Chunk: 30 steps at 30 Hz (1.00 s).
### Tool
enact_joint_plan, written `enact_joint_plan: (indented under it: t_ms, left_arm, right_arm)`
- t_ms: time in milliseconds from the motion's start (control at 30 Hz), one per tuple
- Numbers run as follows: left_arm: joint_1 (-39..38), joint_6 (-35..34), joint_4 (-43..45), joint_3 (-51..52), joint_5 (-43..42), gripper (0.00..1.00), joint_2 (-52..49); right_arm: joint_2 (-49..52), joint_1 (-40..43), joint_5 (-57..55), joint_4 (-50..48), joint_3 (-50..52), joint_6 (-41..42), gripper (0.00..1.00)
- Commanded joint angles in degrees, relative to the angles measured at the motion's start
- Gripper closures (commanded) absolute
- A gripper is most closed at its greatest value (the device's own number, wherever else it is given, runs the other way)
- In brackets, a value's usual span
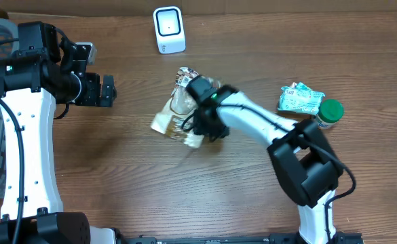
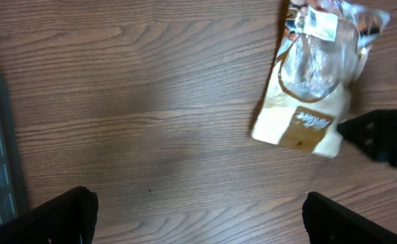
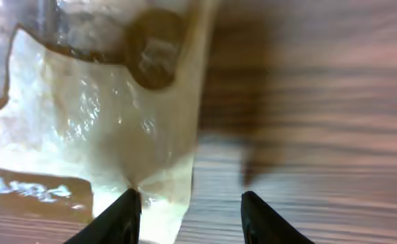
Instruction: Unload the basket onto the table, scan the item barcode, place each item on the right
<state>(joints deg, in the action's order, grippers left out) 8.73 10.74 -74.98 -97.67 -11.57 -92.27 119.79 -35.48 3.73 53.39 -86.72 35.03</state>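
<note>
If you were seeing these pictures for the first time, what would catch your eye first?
The crinkled cream-and-clear bag in the middle of the table stands out, with the right arm's pincer open over its edge. Next comes the white scanner at the far edge, and a green-lidded jar off to the right.

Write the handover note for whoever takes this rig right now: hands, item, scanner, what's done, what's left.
Hands: the left hand is open and empty, off to the left of the bag. The right hand has its jaws apart around the bag's corner edge, not clamped.
Things: the bag lies flat mid-table. The scanner stands at the far edge, apart from it.
Done: right hand is at the bag; nothing lifted or scanned.
Left: grip, lift, show the barcode to the scanner. No barcode is visible in these views.
</note>
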Motion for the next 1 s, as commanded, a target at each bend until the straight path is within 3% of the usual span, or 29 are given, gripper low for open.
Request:
enact_joint_plan:
  t_ms: [0,200,367,667,967]
  left_arm:
    - [-0.13,1.07,0.22,-1.07,0.0,0.0,0.68]
    - [-0.13,1.07,0.24,-1.07,0.0,0.0,0.68]
    - [-0.13,1.07,0.24,-1.07,0.0,0.0,0.68]
    - [-0.13,1.07,0.24,-1.07,0.0,0.0,0.68]
    - [-0.13,1.07,0.24,-1.07,0.0,0.01,0.68]
  right_arm:
    - [-0.31,0.81,1.6,2.71,-5.2,-10.34,0.54]
    - [-0.68,1.01,-1.16,3.17,-9.97,-14.05,0.47]
    - [-0.59,2.84,-0.48,-0.66,-9.99,-9.86,0.42]
    - [-0.48,2.32,1.9,-12.72,-7.04,-13.46,0.42]
    - [2.4,1.09,-9.05,-16.5,-4.26,-11.37,0.45]
